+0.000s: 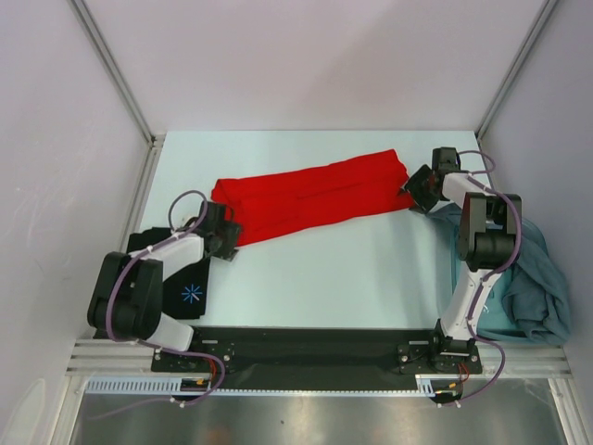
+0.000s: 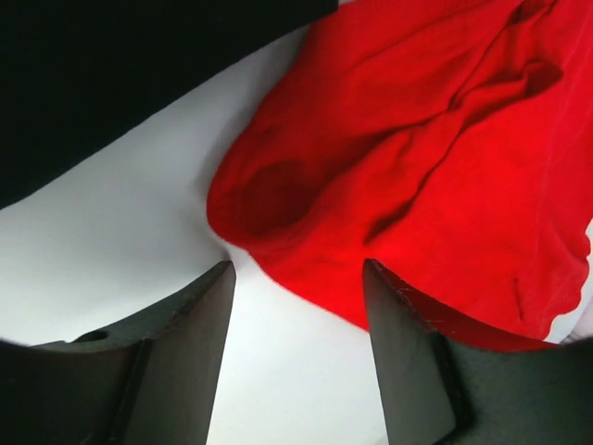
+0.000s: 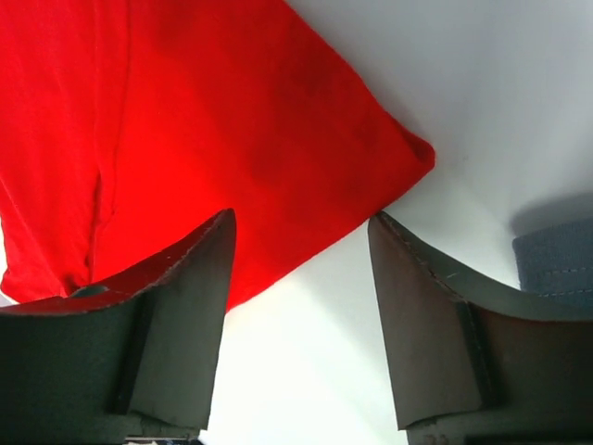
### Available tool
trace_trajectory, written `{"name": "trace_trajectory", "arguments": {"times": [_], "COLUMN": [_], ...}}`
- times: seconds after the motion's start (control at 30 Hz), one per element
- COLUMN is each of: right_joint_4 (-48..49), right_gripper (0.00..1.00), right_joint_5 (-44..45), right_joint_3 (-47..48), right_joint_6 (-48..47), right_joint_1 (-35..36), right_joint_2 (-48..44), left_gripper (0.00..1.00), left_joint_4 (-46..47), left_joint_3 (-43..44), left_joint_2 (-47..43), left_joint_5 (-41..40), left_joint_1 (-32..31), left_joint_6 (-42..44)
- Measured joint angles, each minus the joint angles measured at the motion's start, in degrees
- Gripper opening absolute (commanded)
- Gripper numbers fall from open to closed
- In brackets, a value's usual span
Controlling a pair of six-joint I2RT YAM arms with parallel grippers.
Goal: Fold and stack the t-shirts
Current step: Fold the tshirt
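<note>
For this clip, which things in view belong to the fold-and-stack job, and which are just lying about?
Part of the job: red t-shirt, lying mid-table; black t-shirt, at the left; teal-grey t-shirts, heaped at the right.

Just there: table; black mounting plate.

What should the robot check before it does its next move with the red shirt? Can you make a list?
1. Left jaws open, nothing in them: ok.
2. Right jaws open, nothing in them: ok.
3. Red t-shirt lies as one long strip on the table: ok, though its left end is wrinkled.
4. One arm at each end of the strip: ok.
5. Black t-shirt apart from the red one: ok, bare table shows between them.
6. Hidden layers of the strip lined up evenly: cannot tell.
</note>
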Motion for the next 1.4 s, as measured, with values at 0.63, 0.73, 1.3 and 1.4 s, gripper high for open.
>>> {"name": "trace_trajectory", "arguments": {"times": [0.63,0.73,1.3,1.4], "right_joint_4": [0.9,2.6,1.5,3.5], "right_gripper": [0.00,0.00,0.00,0.00], "right_joint_5": [0.0,-0.2,-6.5,-8.0], "right_joint_3": [-1.5,-5.7,-31.1,-31.4], "right_joint_6": [-5.2,-5.4,1.7,2.7], "right_joint_1": [0.1,1.0,32.2,41.7], "right_joint_2": [0.8,-2.0,-21.7,-21.0], "left_gripper": [0.34,0.34,0.28,0.25], "left_joint_4": [-1.7,-1.9,1.0,3.4], "left_joint_3": [15.2,19.8,54.2,62.1], "left_joint_2": [15.1,18.8,44.4,50.0], "left_joint_5": [-5.8,-6.8,-10.6,-9.0], "left_joint_1": [-0.1,-0.1,0.9,0.9], "left_joint_6": [4.5,7.2,28.8,33.7]}}
